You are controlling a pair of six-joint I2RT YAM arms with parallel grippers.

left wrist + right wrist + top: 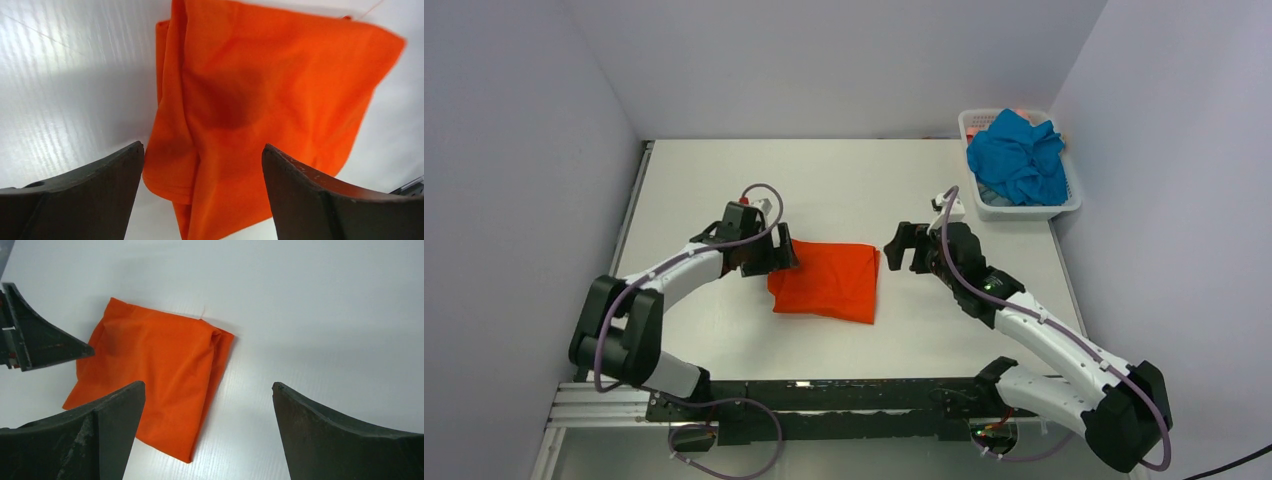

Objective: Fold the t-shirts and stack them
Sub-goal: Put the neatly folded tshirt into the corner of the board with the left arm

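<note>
The orange t-shirt [829,281] lies folded into a rough square on the white table, between the two arms. It also shows in the left wrist view [260,100] and in the right wrist view [150,370]. My left gripper [771,255] is open and empty, just above the shirt's left edge. My right gripper [906,247] is open and empty, hovering just right of the shirt. The teal blue t-shirt [1017,158] sits crumpled in the white mesh basket [1074,198] at the back right.
White walls close in the table [854,180] on the left, back and right. The basket stands against the right wall. A black rail [844,395] runs along the near edge by the arm bases.
</note>
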